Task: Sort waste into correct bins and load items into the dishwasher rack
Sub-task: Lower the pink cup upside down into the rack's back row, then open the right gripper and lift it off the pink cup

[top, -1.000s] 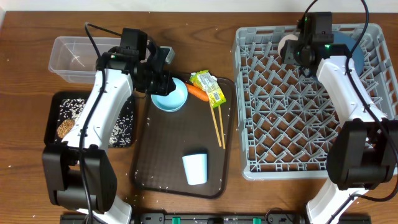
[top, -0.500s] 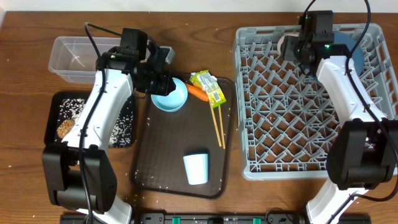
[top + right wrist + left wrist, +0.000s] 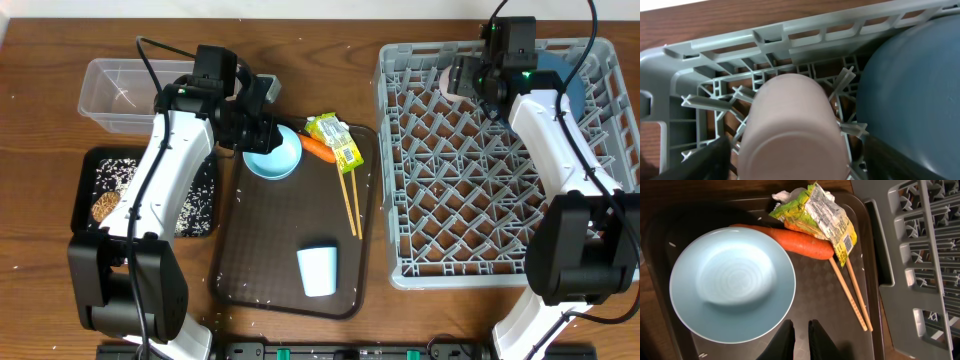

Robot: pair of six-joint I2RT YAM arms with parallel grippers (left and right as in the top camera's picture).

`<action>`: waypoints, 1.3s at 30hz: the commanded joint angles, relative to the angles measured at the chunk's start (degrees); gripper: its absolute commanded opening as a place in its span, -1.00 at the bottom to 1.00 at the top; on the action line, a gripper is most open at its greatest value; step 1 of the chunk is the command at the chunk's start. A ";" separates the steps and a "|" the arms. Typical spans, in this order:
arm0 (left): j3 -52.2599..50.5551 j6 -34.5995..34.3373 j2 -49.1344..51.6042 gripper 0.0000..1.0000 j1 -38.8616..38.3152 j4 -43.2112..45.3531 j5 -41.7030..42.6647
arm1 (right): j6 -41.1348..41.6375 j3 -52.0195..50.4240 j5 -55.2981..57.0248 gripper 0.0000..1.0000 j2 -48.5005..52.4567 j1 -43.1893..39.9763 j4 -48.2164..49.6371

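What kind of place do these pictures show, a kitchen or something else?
Probably a robot test bench staged as a dish-clearing station: a grey dishwasher rack, a brown serving tray holding a carrot and chopsticks, all on a wooden table.

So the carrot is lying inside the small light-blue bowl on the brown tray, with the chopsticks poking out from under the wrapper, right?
Not quite. The carrot lies beside the small light-blue bowl, not inside it, directly on the brown tray; the bowl is empty. The chopsticks do poke out from under the wrapper. The left wrist view shows this.
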 commanded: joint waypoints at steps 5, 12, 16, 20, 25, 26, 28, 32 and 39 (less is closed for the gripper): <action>-0.61 -0.07 -0.22 -0.75 0.15 0.07 -0.70 | 0.15 1.53 0.35 0.56 0.42 0.22 0.09; -0.61 -0.04 -0.22 -0.74 0.15 0.04 -0.70 | 0.15 1.53 0.35 0.34 0.42 0.22 -1.53; -0.66 -0.04 -0.22 -0.74 0.15 0.04 -0.70 | 0.13 1.53 0.37 0.18 0.42 0.22 -4.72; -0.66 -0.04 -0.22 -0.75 0.15 0.04 -0.70 | 0.15 1.53 0.39 0.11 0.42 -0.04 -5.92; -0.66 -0.07 -0.22 -0.74 0.15 0.02 -0.70 | 0.87 1.90 0.37 0.08 0.39 -0.98 -1.70; -0.66 -0.07 -0.22 -0.74 0.15 0.02 -0.70 | 1.73 2.03 0.33 0.08 0.39 -1.20 -0.20; -0.66 -0.07 -0.22 -0.74 0.15 0.02 -0.70 | 2.58 2.49 -0.17 0.08 0.39 -1.31 1.79; -0.68 -0.07 -0.22 -0.75 0.15 0.04 -0.70 | 2.99 3.15 -1.38 0.10 0.39 -1.29 4.00; -0.66 -0.04 -0.22 -0.75 0.15 0.07 -0.72 | 2.91 3.30 -1.38 0.46 0.39 -1.22 1.38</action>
